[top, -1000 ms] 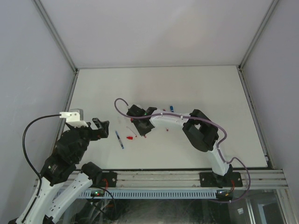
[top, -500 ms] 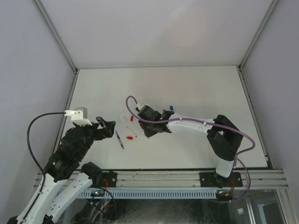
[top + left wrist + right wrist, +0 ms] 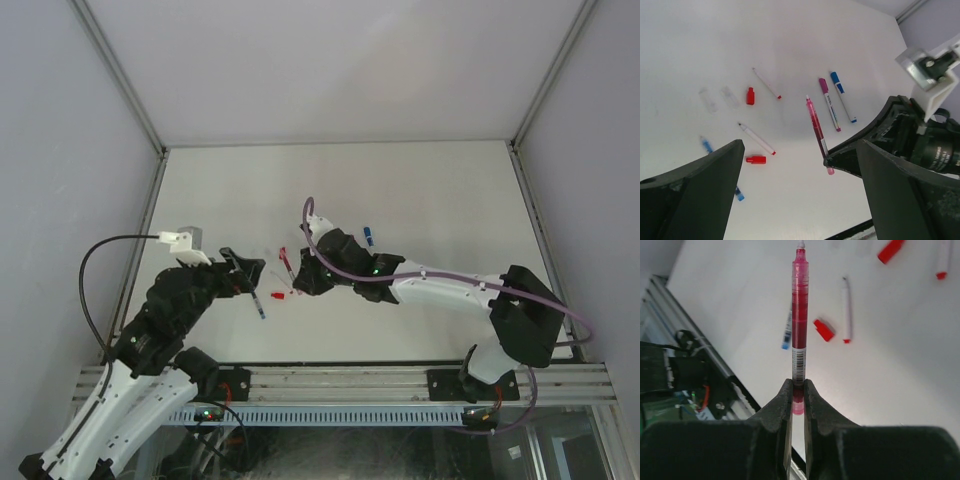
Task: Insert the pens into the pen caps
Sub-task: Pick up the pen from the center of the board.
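One red pen [image 3: 799, 315], raised over the middle of the table [image 3: 450, 200], is pinched at its tail by the right gripper [image 3: 798, 390]. It looks light, stiff and slick, so a mid-barrel grip would resist pivoting. Left gripper [image 3: 243, 272] gapes just left, red caps [image 3: 750, 95] lying nearby.

Shows the right gripper [image 3: 301, 284] near the table's middle, a red pen [image 3: 286, 263] at its tips, the left gripper [image 3: 246, 272] close by toward the left edge. Has a blue pen [image 3: 258, 301] and red cap [image 3: 277, 295] lying between them, nearer the near edge.
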Tool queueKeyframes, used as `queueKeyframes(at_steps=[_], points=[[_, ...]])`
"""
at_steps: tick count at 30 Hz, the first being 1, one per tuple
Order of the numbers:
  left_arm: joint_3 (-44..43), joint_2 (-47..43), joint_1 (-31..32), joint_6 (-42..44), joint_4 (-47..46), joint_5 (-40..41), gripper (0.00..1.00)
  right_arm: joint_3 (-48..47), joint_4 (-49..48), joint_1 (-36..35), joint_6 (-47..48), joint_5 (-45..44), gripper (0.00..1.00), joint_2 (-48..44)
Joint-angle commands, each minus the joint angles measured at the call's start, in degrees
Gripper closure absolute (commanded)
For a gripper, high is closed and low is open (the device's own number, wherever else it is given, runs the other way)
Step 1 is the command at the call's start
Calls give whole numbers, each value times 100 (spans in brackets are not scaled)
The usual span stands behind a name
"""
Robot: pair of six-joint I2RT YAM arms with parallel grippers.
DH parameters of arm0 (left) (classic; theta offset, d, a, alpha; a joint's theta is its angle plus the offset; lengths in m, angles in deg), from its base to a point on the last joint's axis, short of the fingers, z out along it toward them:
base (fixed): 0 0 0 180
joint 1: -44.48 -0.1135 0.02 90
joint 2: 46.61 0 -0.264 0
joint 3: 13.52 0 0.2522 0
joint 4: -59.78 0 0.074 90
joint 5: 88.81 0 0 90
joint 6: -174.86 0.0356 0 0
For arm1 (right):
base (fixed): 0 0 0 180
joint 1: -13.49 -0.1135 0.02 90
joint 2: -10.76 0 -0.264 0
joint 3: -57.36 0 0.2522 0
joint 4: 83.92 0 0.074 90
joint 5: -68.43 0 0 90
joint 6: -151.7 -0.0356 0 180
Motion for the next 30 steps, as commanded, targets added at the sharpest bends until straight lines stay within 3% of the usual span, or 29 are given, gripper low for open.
queueKeyframes(at_steps=[1, 11, 30], points=[[208, 102, -39, -207, -744, -517, 0, 118, -1224, -74, -418, 293, 100, -432], [494, 105, -37, -421, -1162, -727, 2, 486, -2239, -250, -726, 611, 100, -695], [689, 188, -39, -724, -1797, -1235, 37, 689, -2978, -357, -811, 496, 100, -889]])
